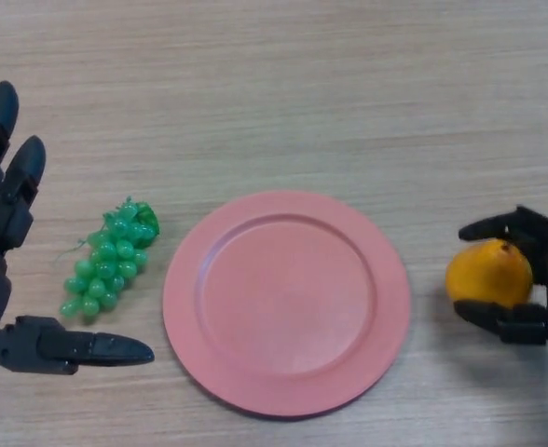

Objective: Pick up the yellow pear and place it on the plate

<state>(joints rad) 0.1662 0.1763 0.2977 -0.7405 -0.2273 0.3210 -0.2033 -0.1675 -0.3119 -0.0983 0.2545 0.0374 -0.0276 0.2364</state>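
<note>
Right of the round pink plate (pixel 286 303), the right hand (pixel 542 279) curls its fingers around the yellow-orange pear (pixel 488 272) on the wooden tabletop (pixel 302 93). Left hand (pixel 4 242) fingers are spread beside the green plastic grapes (pixel 111 256).

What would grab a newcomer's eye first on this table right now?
The big pink plate in the middle, bare, stands out first. Right of it, the right robot hand curls round the yellow pear, which sits at the table's right side, off the plate. On the left, a bunch of green grapes lies beside the plate, with the left robot hand open around it but apart from it.
</note>
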